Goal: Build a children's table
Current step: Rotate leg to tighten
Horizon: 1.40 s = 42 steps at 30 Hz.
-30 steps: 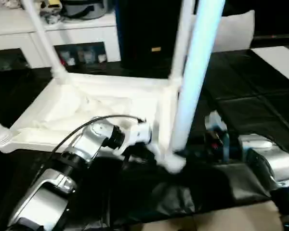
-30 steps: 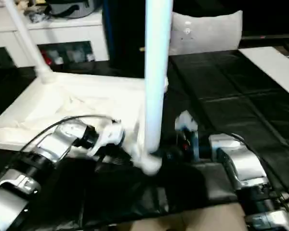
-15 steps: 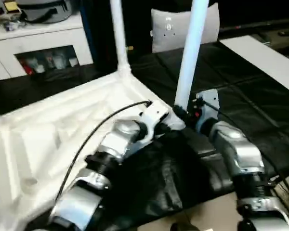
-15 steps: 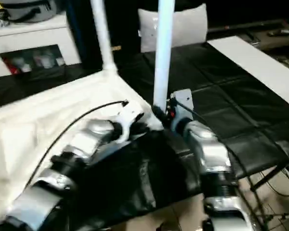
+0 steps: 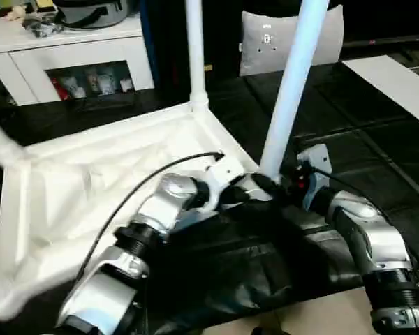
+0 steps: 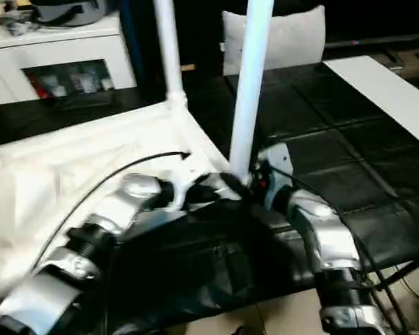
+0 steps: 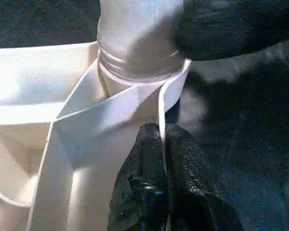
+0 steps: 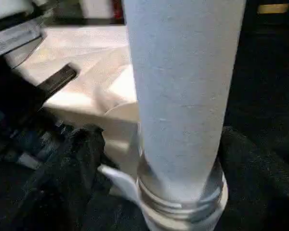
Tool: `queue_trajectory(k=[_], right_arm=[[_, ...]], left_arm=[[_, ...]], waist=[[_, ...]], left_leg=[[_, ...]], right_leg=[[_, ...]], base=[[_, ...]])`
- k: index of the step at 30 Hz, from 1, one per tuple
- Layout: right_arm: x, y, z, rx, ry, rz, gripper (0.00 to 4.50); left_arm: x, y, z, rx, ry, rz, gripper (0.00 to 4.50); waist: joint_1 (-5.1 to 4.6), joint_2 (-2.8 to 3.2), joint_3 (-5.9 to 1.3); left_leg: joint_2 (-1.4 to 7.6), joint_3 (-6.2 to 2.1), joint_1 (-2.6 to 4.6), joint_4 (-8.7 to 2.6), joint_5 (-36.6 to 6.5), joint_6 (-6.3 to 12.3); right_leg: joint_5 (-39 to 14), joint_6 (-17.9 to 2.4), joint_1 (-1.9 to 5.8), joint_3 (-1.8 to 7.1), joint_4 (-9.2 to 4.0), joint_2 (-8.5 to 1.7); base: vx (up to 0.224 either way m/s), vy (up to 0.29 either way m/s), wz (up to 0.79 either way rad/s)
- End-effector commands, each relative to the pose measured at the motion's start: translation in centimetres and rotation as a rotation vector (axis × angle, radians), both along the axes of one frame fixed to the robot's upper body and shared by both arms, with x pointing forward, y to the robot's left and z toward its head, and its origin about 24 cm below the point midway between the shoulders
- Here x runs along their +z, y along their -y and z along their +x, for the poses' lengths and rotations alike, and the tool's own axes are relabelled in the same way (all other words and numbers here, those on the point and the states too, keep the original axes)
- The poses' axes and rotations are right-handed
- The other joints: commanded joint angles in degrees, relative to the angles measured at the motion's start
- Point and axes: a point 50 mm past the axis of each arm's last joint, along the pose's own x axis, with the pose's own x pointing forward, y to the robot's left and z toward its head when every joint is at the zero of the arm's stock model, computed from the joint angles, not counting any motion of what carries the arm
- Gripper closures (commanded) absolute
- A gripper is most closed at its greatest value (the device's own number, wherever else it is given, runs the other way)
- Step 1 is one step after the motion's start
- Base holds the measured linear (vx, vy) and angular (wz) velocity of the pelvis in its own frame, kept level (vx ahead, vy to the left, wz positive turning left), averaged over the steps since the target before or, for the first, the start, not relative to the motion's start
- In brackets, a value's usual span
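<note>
My work surface (image 5: pixel 363 125) is covered in black padded material with stitched seams. The white table top (image 5: pixel 91 188) lies on it upside down, ribbed underside facing up, directly ahead of my left hand. A flat white panel (image 5: pixel 398 80) lies on the surface well beyond my right hand. Loose black sheeting (image 5: pixel 251 265) drapes the near edge beneath both my forearms.

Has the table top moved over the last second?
Yes: the table top has turned; its far edge, earlier parallel to the white cabinet, now slants, left end nearer the robot.
</note>
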Motion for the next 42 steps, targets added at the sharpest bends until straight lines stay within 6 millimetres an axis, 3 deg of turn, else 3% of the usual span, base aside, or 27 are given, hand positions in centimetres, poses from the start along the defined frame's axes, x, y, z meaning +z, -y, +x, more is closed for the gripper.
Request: queue_trajectory(k=[1, 3, 4, 8, 11, 15, 21, 27, 31, 37, 39, 42], right_arm=[[0.8, -0.2, -0.5, 0.118, 0.015, -0.001, 0.28], [1.0, 0.3, -0.8, 0.174, 0.017, -0.024, 0.28], [1.3, 0.6, -1.1, 0.241, 0.018, -0.039, 0.28], [1.9, 1.0, -1.8, 0.396, -0.006, -0.047, 0.28], [1.9, 0.9, -2.0, 0.467, -0.032, -0.048, 0.55], [1.6, 0.4, -2.3, 0.535, -0.065, -0.039, 0.89], [1.5, -0.3, -2.8, 0.61, -0.096, -0.009, 1.44], [1.2, -0.7, -3.1, 0.652, -0.14, 0.018, 1.89], [1.2, -0.7, -3.2, 0.658, -0.152, 0.029, 2.29], [1.1, -1.4, -3.5, 0.657, -0.179, 0.088, 2.43], [1.0, -2.1, -3.4, 0.582, -0.179, 0.125, 2.44], [0.7, -2.3, -2.8, 0.493, -0.179, 0.115, 2.44]], left_arm=[[1.4, 0.1, -0.1, -0.107, 0.07, -0.015, 4.5], [1.3, -0.4, -0.3, -0.154, 0.064, 0.001, 4.5], [1.3, -0.7, -0.6, -0.225, 0.066, 0.008, 4.5], [1.2, -1.8, -2.0, -0.438, 0.037, 0.047, 4.5], [1.1, -2.3, -2.5, -0.525, 0.018, 0.088, 4.5], [1.1, -2.4, -3.0, -0.604, 0.008, 0.119, 4.5], [1.0, -2.3, -3.0, -0.62, 0.019, 0.121, 4.5], [1.0, -2.4, -3.2, -0.642, 0.014, 0.119, 4.5], [1.0, -2.5, -3.2, -0.642, 0.012, 0.12, 4.5], [0.9, -2.6, -3.1, -0.608, -0.003, 0.099, 4.5], [1.1, -2.3, -2.4, -0.5, -0.011, 0.056, 4.5], [1.3, -2.1, -2.0, -0.431, -0.009, 0.037, 4.5]], waist=[[0.18, -0.68, -4.27], [0.32, -0.74, -4.31], [0.33, -1.24, -4.31], [1.09, -0.76, -4.39], [2.09, -0.69, -4.37], [2.71, -0.72, -4.34], [2.63, -0.89, -4.12], [2.7, -0.84, -4.32], [2.74, -0.96, -4.28], [2.66, -0.86, -4.25], [2.57, -0.6, -4.13], [2.31, -0.73, -3.94]], left_leg=[[3.38, -1.8, 1.61, -4.05, -14.74, 4.25], [3.48, -1.79, 1.49, -4.07, -14.27, 4.42], [3.44, -1.72, 1.36, -4.03, -14.18, 4.72], [3.78, -1.62, 1.38, -3.92, -13.08, 5.43], [4.13, -1.47, 2.01, -4.0, -13.49, 4.56], [4.21, -1.56, 1.94, -4.22, -14.06, 3.15], [4.01, -1.67, 1.92, -4.32, -15.77, 2.27], [4.11, -1.62, 1.95, -4.29, -14.64, 2.3], [4.02, -1.61, 1.81, -4.24, -14.46, 2.46], [4.1, -1.71, 1.85, -4.39, -15.0, 1.99], [4.04, -1.69, 2.0, -4.44, -15.9, 1.48], [3.87, -1.83, 2.07, -4.55, -17.36, 0.54]], right_leg=[[-18.58, -11.14, 3.12, 2.15, -4.4, -3.46], [-17.24, -11.38, 3.23, 2.19, -4.15, -3.54], [-17.19, -11.46, 3.28, 2.16, -4.16, -3.55], [-16.46, -12.24, 3.18, 2.27, -3.71, -3.76], [-16.62, -12.78, 2.71, 2.35, -3.67, -3.74], [-16.6, -12.67, 2.83, 2.38, -3.42, -3.83], [-21.3, -11.2, 3.01, 2.36, -3.99, -4.06], [-17.88, -12.18, 2.93, 2.46, -3.56, -3.93], [-19.08, -11.74, 3.07, 2.41, -3.7, -4.06], [-19.49, -11.61, 3.03, 2.39, -3.7, -3.93], [-20.38, -11.6, 2.96, 2.42, -3.81, -3.95], [-24.24, -10.34, 2.9, 2.29, -4.27, -4.03]], base=[[0.0, 0.0, 0.0], [0.0, 0.0, 0.0], [0.0, 0.0, 0.0], [0.0, 0.0, 0.0], [0.0, 0.0, 0.0], [0.0, 0.0, 0.0], [0.0, 0.0, 0.0], [0.0, 0.0, 0.0], [0.0, 0.0, 0.0], [0.0, 0.0, 0.0], [0.0, 0.0, 0.0], [0.0, 0.0, 0.0]])
